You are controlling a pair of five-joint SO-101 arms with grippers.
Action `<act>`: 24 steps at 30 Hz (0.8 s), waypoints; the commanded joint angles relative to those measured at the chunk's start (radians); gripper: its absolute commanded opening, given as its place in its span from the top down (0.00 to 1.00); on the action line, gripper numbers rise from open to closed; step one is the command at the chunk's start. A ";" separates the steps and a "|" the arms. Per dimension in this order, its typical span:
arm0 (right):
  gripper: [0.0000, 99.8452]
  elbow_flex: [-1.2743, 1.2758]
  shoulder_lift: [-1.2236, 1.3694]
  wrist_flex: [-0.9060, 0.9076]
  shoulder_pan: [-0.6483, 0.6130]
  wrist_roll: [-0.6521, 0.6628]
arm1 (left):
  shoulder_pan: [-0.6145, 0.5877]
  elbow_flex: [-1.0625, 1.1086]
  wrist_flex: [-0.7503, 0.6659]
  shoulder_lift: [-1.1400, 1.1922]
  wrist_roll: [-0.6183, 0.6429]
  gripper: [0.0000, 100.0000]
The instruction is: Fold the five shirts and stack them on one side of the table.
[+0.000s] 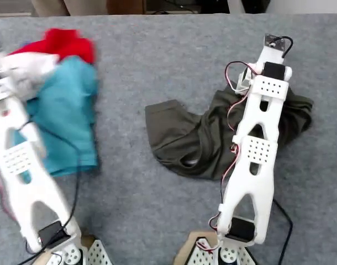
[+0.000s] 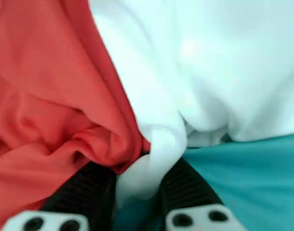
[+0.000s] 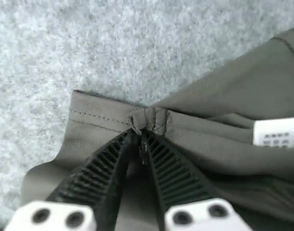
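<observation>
A pile of shirts lies at the table's far left: red (image 1: 69, 41), white (image 1: 27, 69) and teal (image 1: 66, 110). My left arm (image 1: 25, 171) stretches up to this pile. Its gripper (image 2: 144, 168) is shut on a fold of the white shirt (image 2: 209, 62), with the red shirt (image 2: 41, 96) on one side and the teal shirt (image 2: 253, 178) on the other. A crumpled olive shirt (image 1: 179, 138) lies right of centre under my right arm (image 1: 257, 149). The right gripper (image 3: 140, 137) is shut on the stitched hem of the olive shirt (image 3: 224, 96), just above the table.
Grey felt covers the table (image 1: 157, 49), with bare room between the two shirt groups and along the far edge. A white label (image 3: 275, 131) shows on the olive shirt. Both arm bases stand at the near edge, with black cables beside them.
</observation>
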 commanded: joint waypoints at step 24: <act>1.00 -0.048 -0.176 0.058 -0.088 -0.002 | -0.321 -0.253 0.210 -0.295 -0.092 0.64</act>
